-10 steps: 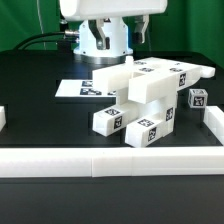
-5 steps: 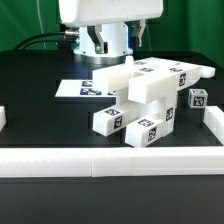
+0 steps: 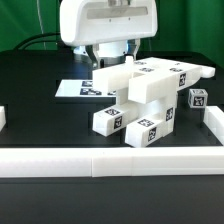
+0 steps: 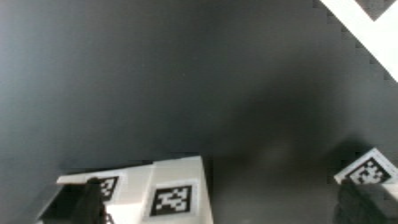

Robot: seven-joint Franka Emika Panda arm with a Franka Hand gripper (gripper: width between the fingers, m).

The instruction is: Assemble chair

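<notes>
I hang high over the black table point(image 3: 40, 95), and my gripper point(image 3: 110, 45) has its jaws spread wide with nothing between them. The white housing and both dark fingers show in the exterior view, but I cannot make out the fingertips there. Reading that view as a clock face, I sit at 12 o'clock and the chair pieces point(image 3: 150, 95) lie heaped just past centre toward 4 o'clock. It is a jumble of white blocks and bars resting on one another. A long tagged bar point(image 3: 170, 72) lies across the top, and two tagged ends point(image 3: 112, 120) jut out at the heap's 7 o'clock. One loose tagged cube point(image 3: 197, 98) stands near the heap's 3 o'clock, apart from it. The marker board point(image 3: 85, 88) lies flat at the heap's 10 o'clock, almost under me. The white border rail point(image 3: 100, 162) runs across at 6 o'clock. My wrist view looks down on dark table with tagged white blocks at one edge.
</notes>
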